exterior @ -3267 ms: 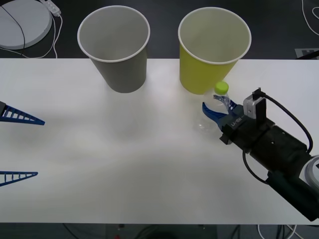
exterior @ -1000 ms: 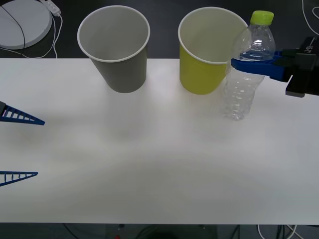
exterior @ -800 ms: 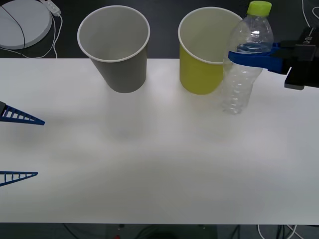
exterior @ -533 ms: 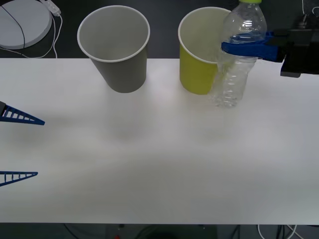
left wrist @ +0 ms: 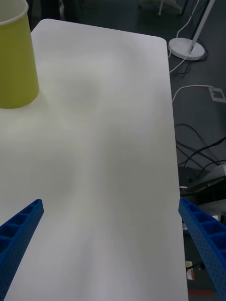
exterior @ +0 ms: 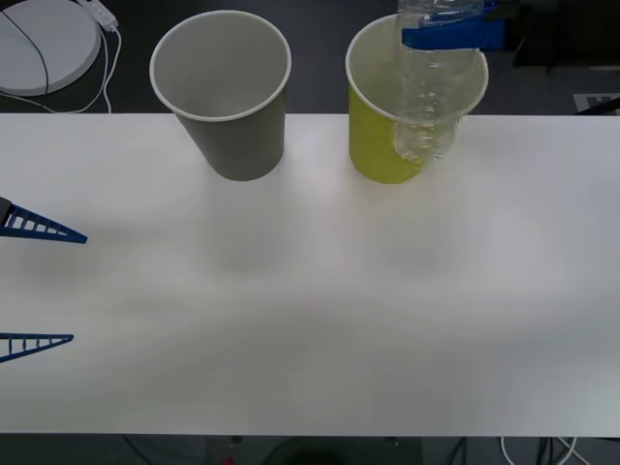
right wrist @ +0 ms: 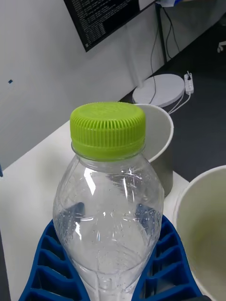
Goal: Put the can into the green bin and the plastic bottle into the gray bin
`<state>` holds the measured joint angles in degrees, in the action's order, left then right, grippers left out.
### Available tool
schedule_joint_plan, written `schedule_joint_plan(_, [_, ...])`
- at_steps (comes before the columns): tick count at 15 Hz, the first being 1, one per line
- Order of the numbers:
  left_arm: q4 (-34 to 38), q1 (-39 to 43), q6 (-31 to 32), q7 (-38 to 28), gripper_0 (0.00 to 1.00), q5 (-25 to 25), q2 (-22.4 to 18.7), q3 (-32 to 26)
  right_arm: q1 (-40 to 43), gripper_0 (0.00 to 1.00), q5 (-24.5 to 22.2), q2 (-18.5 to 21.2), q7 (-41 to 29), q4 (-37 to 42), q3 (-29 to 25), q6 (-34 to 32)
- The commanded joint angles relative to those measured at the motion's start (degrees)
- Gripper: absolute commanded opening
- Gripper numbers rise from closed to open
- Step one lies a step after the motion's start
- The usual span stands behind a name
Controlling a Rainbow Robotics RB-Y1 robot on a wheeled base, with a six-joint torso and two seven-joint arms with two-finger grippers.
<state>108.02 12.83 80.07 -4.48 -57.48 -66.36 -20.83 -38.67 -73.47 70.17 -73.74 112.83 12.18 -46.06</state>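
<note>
On the table [exterior: 310,291] your gray bin [exterior: 223,92] stands well to the left of the green bin [exterior: 412,97]. The bottle [exterior: 431,97] hangs upright in front of the green one, so the carry runs leftward. Your right gripper [exterior: 448,37] pinches the bottle below its shoulder, while the left gripper [exterior: 34,283] waits spread wide at the table's left edge.
</note>
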Motion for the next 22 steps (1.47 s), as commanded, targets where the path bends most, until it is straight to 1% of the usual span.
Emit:
schedule_joint_plan(1, [0.0,0.0,0.0,0.0,1.0,0.0,0.0,0.0,-7.5,0.0,-0.4,0.0,-3.6,-3.5,5.8,0.0])
schedule_joint_plan(4, [0.0,0.0,0.0,0.0,1.0,0.0,0.0,0.0,-14.9,0.0,0.2,-0.7,-3.9,-8.3,12.3,-0.2])
schedule_joint_plan(5, [0.0,0.0,0.0,0.0,1.0,0.0,0.0,0.0,-17.6,0.0,0.1,-0.9,-3.9,-10.1,14.1,-1.3])
schedule_joint_plan(6, [0.0,0.0,0.0,0.0,1.0,0.0,0.0,0.0,-20.7,0.0,-0.1,-1.4,-3.9,-12.5,15.2,-4.5])
schedule_joint_plan(8, [0.0,0.0,0.0,0.0,1.0,0.0,0.0,0.0,-25.3,0.0,-0.9,-3.3,-4.0,-16.7,15.6,-10.1])
schedule_joint_plan(10, [0.0,0.0,0.0,0.0,1.0,0.0,0.0,0.0,-29.4,0.0,-1.8,-5.4,-4.7,-20.1,16.8,-13.5])
schedule_joint_plan(11, [0.0,0.0,0.0,0.0,1.0,0.0,0.0,0.0,-31.2,0.0,-2.9,-6.1,-7.3,-20.8,18.1,-14.5])
schedule_joint_plan(12, [0.0,0.0,0.0,0.0,1.0,0.0,0.0,0.0,-33.6,0.0,-5.4,-6.8,-8.3,-21.2,19.9,-14.5])
schedule_joint_plan(13, [0.0,0.0,0.0,0.0,1.0,0.0,0.0,0.0,-36.3,0.0,-5.8,-7.7,-8.9,-22.8,22.6,-14.5])
schedule_joint_plan(16, [0.0,0.0,0.0,0.0,1.0,0.0,0.0,0.0,-42.2,0.0,-6.4,-10.8,-8.9,-28.6,28.1,-14.5])
schedule_joint_plan(22, [0.0,0.0,0.0,0.0,1.0,0.0,0.0,0.0,-51.2,0.0,-8.3,-18.6,-8.9,-39.9,35.9,-14.5])
